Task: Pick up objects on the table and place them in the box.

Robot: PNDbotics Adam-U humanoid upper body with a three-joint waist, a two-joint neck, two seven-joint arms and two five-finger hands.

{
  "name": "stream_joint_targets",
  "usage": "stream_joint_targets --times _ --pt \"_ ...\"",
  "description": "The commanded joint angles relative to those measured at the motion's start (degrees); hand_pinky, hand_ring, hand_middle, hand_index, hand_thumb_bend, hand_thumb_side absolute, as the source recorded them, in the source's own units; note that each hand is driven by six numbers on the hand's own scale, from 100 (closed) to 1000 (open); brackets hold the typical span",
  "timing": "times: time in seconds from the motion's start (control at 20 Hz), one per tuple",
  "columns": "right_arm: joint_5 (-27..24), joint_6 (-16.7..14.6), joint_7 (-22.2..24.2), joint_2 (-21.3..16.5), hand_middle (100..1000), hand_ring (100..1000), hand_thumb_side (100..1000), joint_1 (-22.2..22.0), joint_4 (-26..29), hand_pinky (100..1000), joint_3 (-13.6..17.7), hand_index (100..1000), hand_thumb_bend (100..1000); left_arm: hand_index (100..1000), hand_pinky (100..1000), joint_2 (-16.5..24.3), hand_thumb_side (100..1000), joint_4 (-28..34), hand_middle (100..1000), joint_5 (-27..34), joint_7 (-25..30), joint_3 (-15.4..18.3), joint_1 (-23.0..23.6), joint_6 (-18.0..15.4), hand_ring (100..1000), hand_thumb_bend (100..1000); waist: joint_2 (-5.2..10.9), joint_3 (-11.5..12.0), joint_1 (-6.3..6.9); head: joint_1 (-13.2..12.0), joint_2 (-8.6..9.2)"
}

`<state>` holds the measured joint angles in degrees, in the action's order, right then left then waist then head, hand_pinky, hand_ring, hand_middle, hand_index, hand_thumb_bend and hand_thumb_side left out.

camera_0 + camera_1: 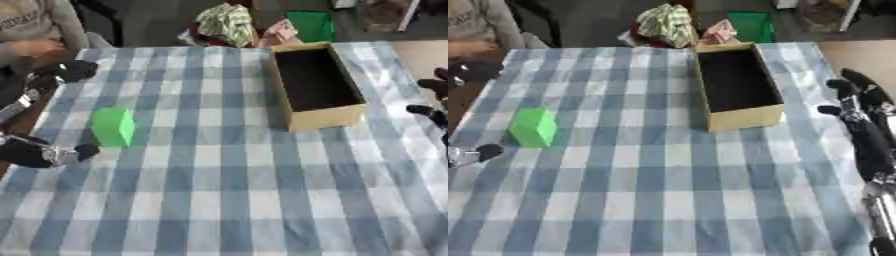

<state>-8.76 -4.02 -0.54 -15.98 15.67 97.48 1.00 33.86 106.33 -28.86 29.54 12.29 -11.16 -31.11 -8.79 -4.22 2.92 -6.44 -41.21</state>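
Even, soft daylight covers the checked surface point(219, 190), with no glare. Both views are blurred throughout, edges smeared. The box point(325, 118) interior lies in deep shadow; the green block point(114, 126) casts almost none.

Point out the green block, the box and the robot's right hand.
green block point(114, 126): left eye view, on its front face.
box point(325, 119): left eye view, on its near outer wall.
right hand point(866, 131): right eye view, on its palm.

Matt cardboard box point(325, 118), checked cloth table cover point(219, 190), smooth matt green block point(114, 126).
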Motion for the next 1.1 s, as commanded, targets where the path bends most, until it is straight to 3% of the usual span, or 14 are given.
stream_joint_targets --times 0.05,0.2,0.45,0.65,1.1 --pt "0.18 -0.08 0.25 -1.49 737 1000 558 0.46 0.75 694 -0.08 883 100 980 831 5.68 466 -1.14 958 -6.68 -0.64 -1.07 -1.73 -2.35 914 673 0.96 -0.07 0.07 0.09 0.05" --pt "0.21 -0.05 0.40 -1.52 737 1000 560 0.35 0.67 694 -0.23 883 100 974 814 9.27 545 -4.97 947 -11.67 -1.86 -3.29 -3.90 -4.27 910 723 1.18 -0.27 0.22 0.04 0.07" --pt "0.33 0.02 0.62 -1.57 737 1000 563 0.14 0.45 694 -0.45 883 100 968 791 14.30 571 -15.01 936 -15.50 -1.67 -7.86 -8.47 -8.89 889 861 1.44 -0.59 0.48 -0.09 -0.15" --pt "0.40 0.07 0.70 -1.61 737 1000 568 -0.10 0.31 694 -0.54 883 100 964 778 16.12 565 -23.09 921 -16.23 -1.70 -10.75 -12.34 -11.11 866 832 1.66 -0.69 0.69 -0.04 -0.44" --pt "0.52 0.12 0.90 -1.75 737 1000 569 -0.44 0.10 694 -0.72 883 100 965 772 15.79 619 -36.39 904 -18.53 0.78 -15.68 -19.15 -14.75 845 831 2.08 -0.58 0.94 -0.04 -0.93"
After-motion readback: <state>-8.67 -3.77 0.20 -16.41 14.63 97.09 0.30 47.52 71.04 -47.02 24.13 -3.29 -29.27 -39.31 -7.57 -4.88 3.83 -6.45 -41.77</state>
